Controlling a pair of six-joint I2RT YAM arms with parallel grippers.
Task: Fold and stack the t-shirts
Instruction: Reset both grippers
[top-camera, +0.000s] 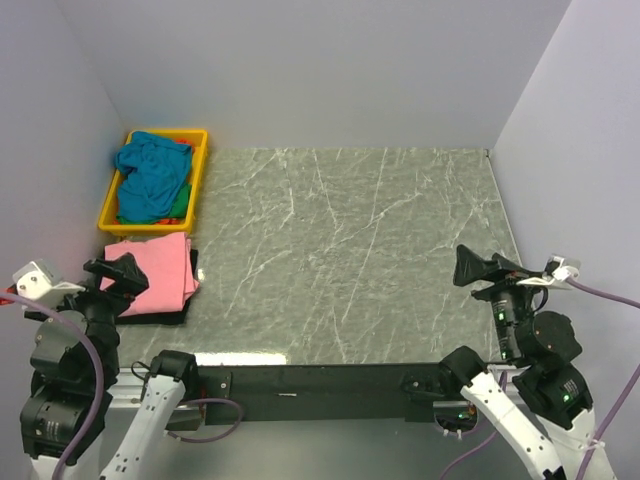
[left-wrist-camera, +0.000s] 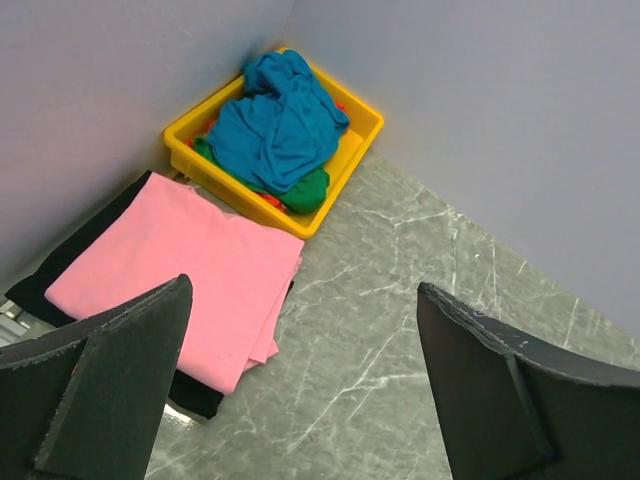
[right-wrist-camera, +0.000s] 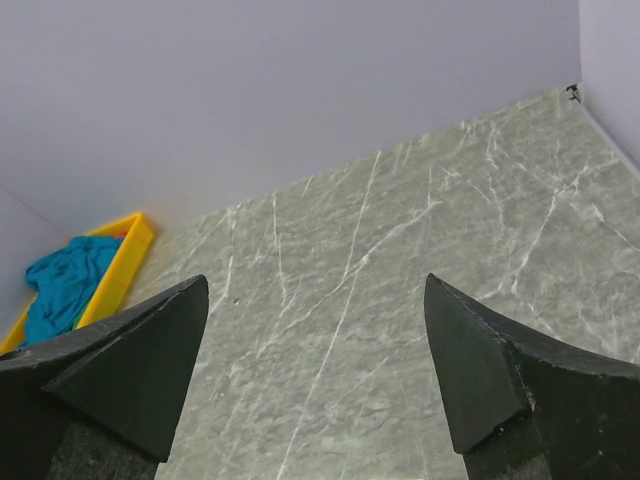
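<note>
A salmon pink t-shirt (top-camera: 155, 265) lies folded flat at the table's left edge, on top of a black folded cloth (top-camera: 160, 315). A teal blue t-shirt (top-camera: 150, 172) is crumpled in the yellow tray (top-camera: 199, 170) at the back left corner, with a green shirt (left-wrist-camera: 305, 190) and a bit of orange-red cloth under it. My left gripper (top-camera: 122, 275) hovers open over the near left corner of the pink shirt (left-wrist-camera: 180, 270), with nothing between its fingers. My right gripper (top-camera: 485, 268) stands open above the table's right side, far from all shirts.
The marble table (top-camera: 360, 250) is boxed in by pale walls at the back and on both sides. The tray (left-wrist-camera: 360, 130) sits against the back left corner. A black bar (top-camera: 320, 380) runs along the near edge between the arm bases.
</note>
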